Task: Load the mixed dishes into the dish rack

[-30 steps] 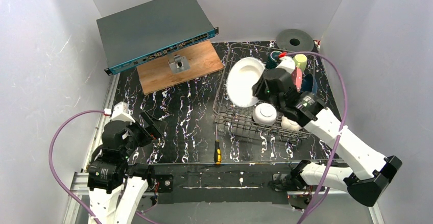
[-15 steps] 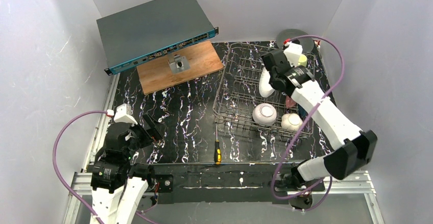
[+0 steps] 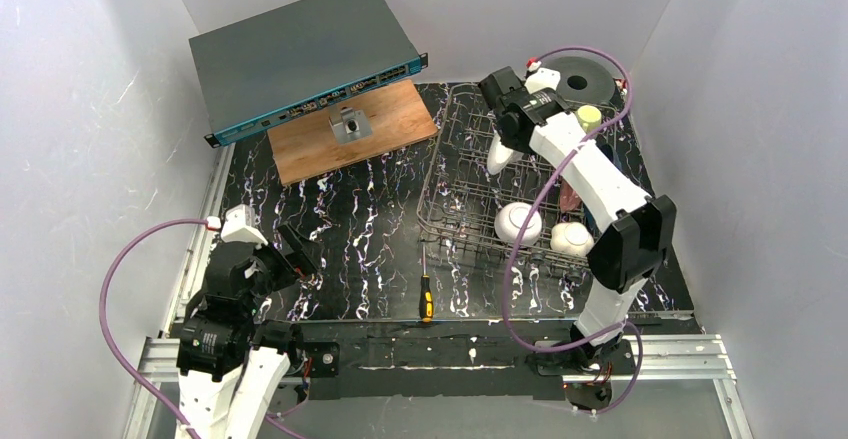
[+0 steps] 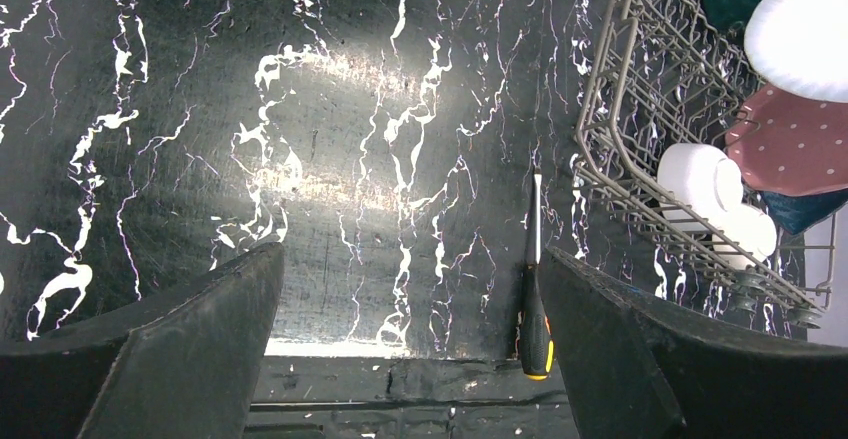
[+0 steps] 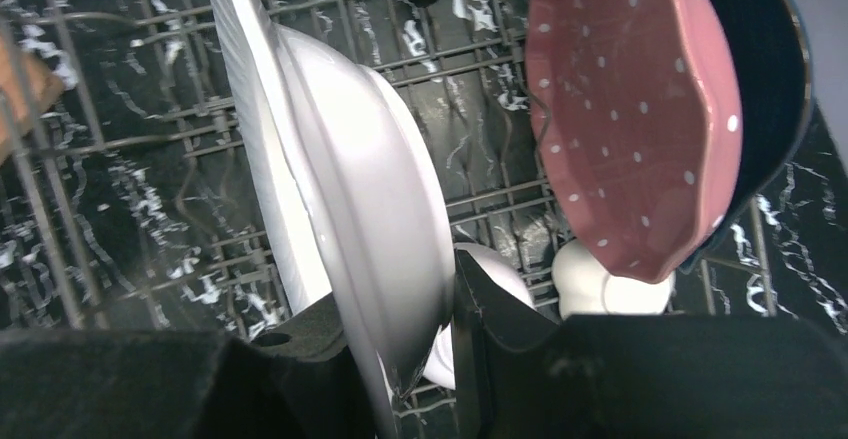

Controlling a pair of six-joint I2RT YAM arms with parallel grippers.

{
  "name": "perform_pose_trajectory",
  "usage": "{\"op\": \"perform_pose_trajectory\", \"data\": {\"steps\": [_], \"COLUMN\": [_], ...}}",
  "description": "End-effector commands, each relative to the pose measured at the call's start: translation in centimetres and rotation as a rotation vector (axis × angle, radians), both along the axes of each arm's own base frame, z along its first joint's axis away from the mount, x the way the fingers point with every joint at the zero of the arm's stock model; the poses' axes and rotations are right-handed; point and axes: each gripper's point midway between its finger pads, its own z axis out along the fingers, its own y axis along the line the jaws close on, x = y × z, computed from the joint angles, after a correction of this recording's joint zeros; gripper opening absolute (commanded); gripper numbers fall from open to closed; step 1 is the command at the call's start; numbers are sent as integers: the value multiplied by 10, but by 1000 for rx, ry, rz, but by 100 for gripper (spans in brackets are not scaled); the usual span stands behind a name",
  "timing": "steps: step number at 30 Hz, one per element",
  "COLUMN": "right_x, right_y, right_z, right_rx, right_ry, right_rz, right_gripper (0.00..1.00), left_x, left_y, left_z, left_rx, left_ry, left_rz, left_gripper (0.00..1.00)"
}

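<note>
The right jaws are closed on the rim of the white plate (image 5: 350,189), one dark finger (image 5: 510,319) on each face. A second ago this plate hung broad side up over the left part of the dish rack (image 3: 450,159); half a second ago it was already turned on edge over the rack's middle. Now it is in the rack's far left part, with the right arm stretched farther out. The plate stands on edge, slightly tilted. Its long line runs from the rack's far side toward the near side, and its faces look to the rack's left and right. Whether its lower rim touches the wires I cannot tell. Just to its right in the rack, the pink dotted plate (image 5: 630,109) leans against the dark blue plate (image 5: 770,79). The white bowl (image 3: 518,223) and the small flower dish (image 3: 570,239) sit at the rack's near side. The left jaws are spread wide and hold nothing, above the tabletop (image 3: 350,219) left of the rack, as before. The screwdriver (image 4: 533,299) lies just outside the rack's near left corner.
</note>
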Motion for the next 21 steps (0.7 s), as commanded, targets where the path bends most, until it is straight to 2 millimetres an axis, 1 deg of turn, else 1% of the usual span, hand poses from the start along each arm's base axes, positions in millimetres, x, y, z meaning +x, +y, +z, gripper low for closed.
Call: {"op": "perform_pose_trajectory", "data": {"steps": [1,3,6,9,13,15,21], "right_x": [-4,-8,-7,-6,0,-2,1], "right_y": [-44,-59,-70,-75,-76,-82,-88], "right_z": [31,31,21,10,-1,-4,-11], "right_rx": [-172,-226,-194,-149,-163,-185,-224], "right_ry": [-68,-67,-51,-42,-29,-7,5], "right_rz": [-139,-167,-147,-109,-64,-98,-133], "right_gripper": [1,1,1,1,1,1,1], "left_x": [-2,-2,-2,-2,-2,-2,-2], "left_y": [3,2,2,2,2,2,2], "left_z": [-4,-4,-6,-5,-6,-5,-5], "left_rx": [9,9,11,8,9,10,12], "left_ry": [7,9,17,15,16,14,16], "left_rz": [9,8,5,5,6,7,9], "left_gripper": [98,98,98,97,97,97,97]}}
